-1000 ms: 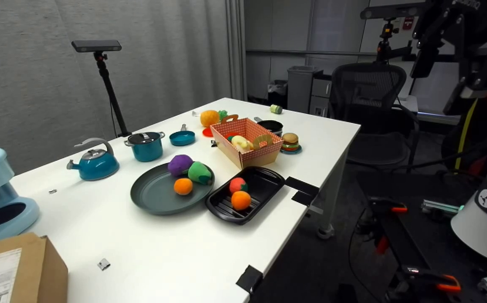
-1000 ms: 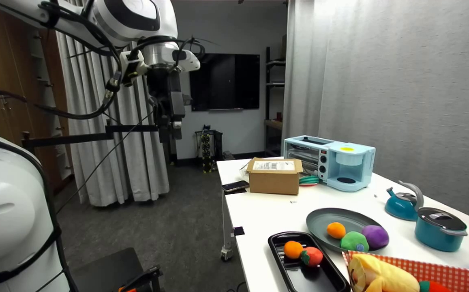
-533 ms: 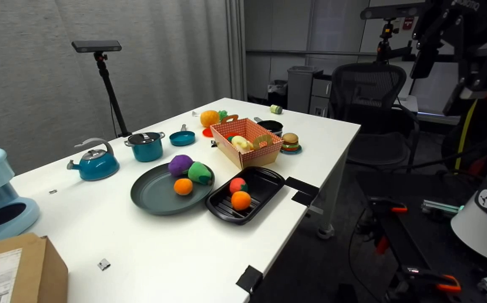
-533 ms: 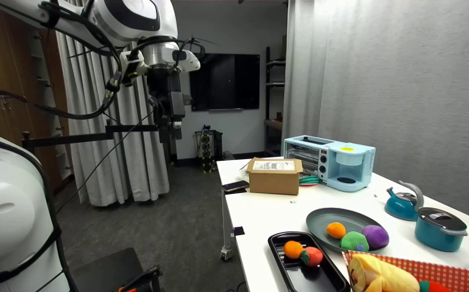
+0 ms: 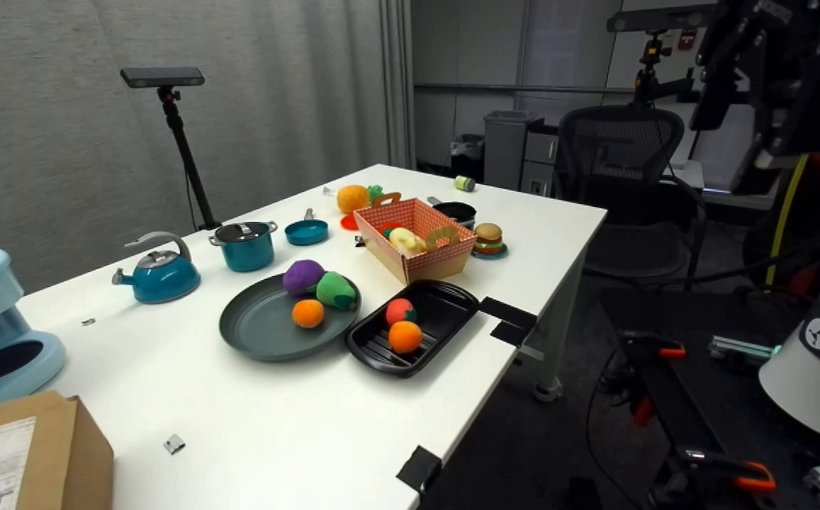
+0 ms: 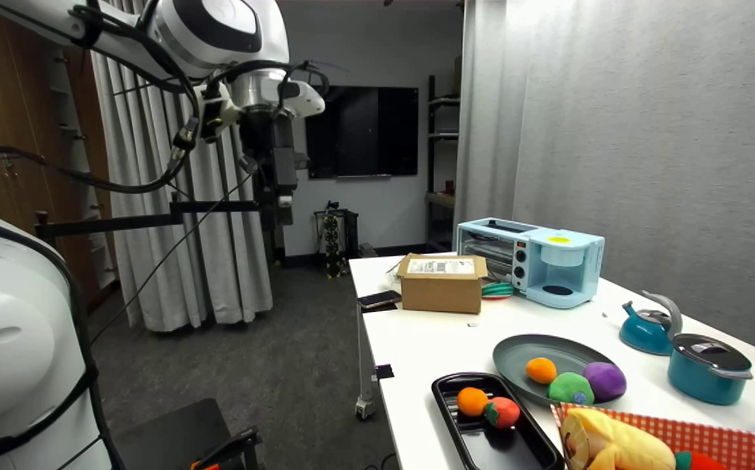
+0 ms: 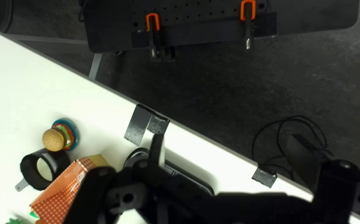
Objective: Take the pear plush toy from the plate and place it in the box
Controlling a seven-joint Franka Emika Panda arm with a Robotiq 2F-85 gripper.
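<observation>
Pear plush toy [image 5: 334, 289], two-tone green, rounded

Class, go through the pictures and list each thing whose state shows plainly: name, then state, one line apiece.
Pincer, open, holding nothing
Plate, flat, partly loaded
Green pear toy, on the plate, not gripped
Purple toy, on the plate, not gripped
Box, open-topped, partly filled
Black tray, uncovered, partly filled
Pot, covered
Kettle, upright, covered
Teal pan, uncovered
Wall screen, dark
Chair, unoccupied
</observation>
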